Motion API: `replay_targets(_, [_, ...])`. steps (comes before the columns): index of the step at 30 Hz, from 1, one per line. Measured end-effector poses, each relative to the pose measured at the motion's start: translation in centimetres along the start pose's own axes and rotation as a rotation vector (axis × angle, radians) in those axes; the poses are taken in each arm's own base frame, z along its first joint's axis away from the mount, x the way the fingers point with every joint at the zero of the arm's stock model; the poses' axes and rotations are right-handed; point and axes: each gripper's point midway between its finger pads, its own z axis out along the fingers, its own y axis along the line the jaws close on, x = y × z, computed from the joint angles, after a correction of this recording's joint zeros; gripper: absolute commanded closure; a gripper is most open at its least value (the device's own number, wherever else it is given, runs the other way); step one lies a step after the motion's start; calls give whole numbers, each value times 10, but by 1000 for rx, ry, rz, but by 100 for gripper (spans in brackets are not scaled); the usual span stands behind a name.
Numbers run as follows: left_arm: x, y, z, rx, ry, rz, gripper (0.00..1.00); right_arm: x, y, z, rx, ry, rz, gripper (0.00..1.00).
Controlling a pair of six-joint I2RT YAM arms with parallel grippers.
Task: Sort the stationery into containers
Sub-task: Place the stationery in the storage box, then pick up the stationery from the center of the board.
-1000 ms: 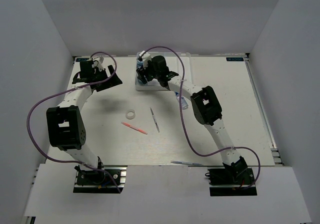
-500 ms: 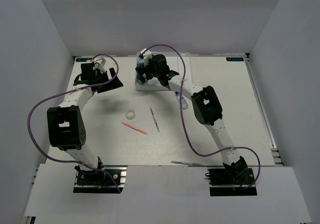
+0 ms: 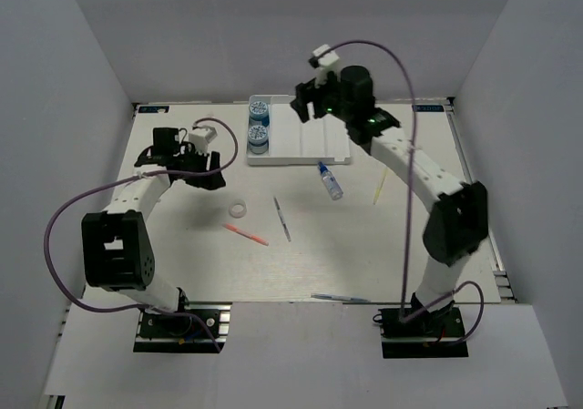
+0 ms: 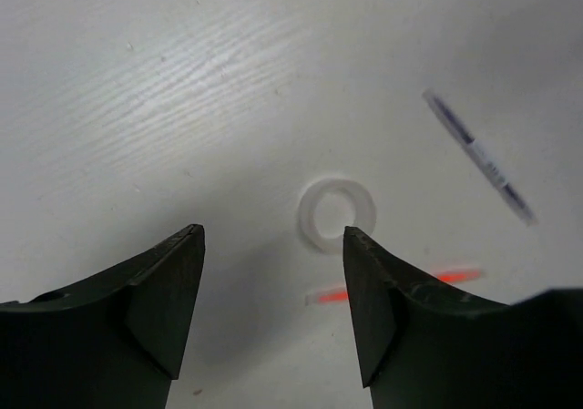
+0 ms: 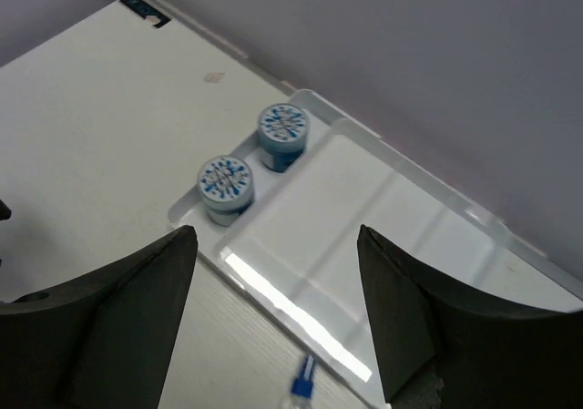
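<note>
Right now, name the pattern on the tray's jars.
Blue-and-white speckled tops on the jars; right wrist view shows best.

The right gripper (image 3: 308, 101) has risen off the white four-compartment plastic tray (image 3: 305, 158) and swung right, uncovering two round blue-and-white patterned jars in the leftmost compartment. The left gripper (image 3: 215, 170) has moved from the far corner toward the white tape ring (image 3: 239, 209), its jaws narrower.
</note>
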Motion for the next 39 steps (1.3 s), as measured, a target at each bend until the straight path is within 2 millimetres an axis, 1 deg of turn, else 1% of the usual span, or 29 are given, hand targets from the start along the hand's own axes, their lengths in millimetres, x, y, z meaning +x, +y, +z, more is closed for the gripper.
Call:
replay_targets(2, [14, -3, 2, 19, 56, 53, 30, -16, -19, -42, 48, -26, 6, 24])
replay_targets(4, [29, -4, 7, 33, 115, 93, 31, -14, -37, -80, 97, -21, 20, 24])
replay_targets(5, [37, -4, 10, 37, 145, 107, 31, -7, -45, -96, 122, -11, 28, 24])
replay_targets(6, [43, -4, 13, 42, 172, 118, 31, 5, -49, -109, 141, 9, 37, 24])
replay_targets(7, [49, -5, 16, 47, 197, 128, 31, 19, -50, -122, 152, 39, 49, 24])
replay_targets(8, [55, -6, 20, 52, 220, 137, 32, 38, -49, -132, 157, 77, 64, 24])
replay_targets(11, [67, -14, 30, 75, 273, 157, 34, 87, -44, -155, 165, 183, 104, 24])
replay_targets(12, [70, -18, 33, 83, 288, 163, 35, 99, -43, -161, 166, 212, 116, 24])
replay_targets(14, [73, -24, 39, 98, 311, 178, 36, 117, -46, -173, 181, 253, 138, 24])
replay_targets(16, [73, -28, 46, 99, 325, 199, 37, 125, -52, -184, 202, 269, 156, 24])
replay_targets(18, [74, -30, 50, 90, 337, 218, 39, 126, -57, -192, 219, 265, 170, 24])
replay_targets(20, [75, -32, 55, 79, 352, 233, 43, 125, -62, -197, 235, 258, 183, 24])
replay_targets(22, [79, -32, 60, 61, 373, 243, 49, 126, -64, -200, 240, 257, 190, 25])
replay_targets(24, [84, -29, 66, 40, 402, 247, 54, 129, -66, -201, 243, 263, 199, 27])
replay_targets(25, [83, -28, 68, 29, 410, 252, 61, 129, -67, -201, 243, 263, 203, 29])
replay_targets(26, [81, -27, 69, 17, 409, 253, 63, 130, -68, -201, 245, 264, 204, 33])
replay_targets(29, [77, -25, 72, -5, 415, 261, 71, 134, -68, -202, 243, 272, 211, 34])
replay_targets(31, [73, -26, 72, -13, 414, 264, 73, 143, -66, -203, 241, 289, 220, 34])
replay_targets(33, [63, -29, 72, -21, 401, 267, 78, 156, -63, -204, 237, 319, 233, 35])
replay_targets(34, [55, -32, 72, -23, 388, 270, 79, 163, -61, -204, 235, 336, 240, 34])
replay_targets(35, [42, -36, 72, -25, 370, 277, 82, 169, -60, -204, 232, 350, 247, 35])
replay_targets(36, [26, -41, 72, -29, 343, 285, 83, 174, -59, -204, 230, 362, 254, 35])
replay_targets(38, [-16, -54, 69, -31, 269, 314, 84, 181, -57, -204, 226, 381, 265, 35])
replay_targets(39, [-42, -63, 68, -30, 221, 333, 84, 184, -56, -205, 225, 386, 270, 35])
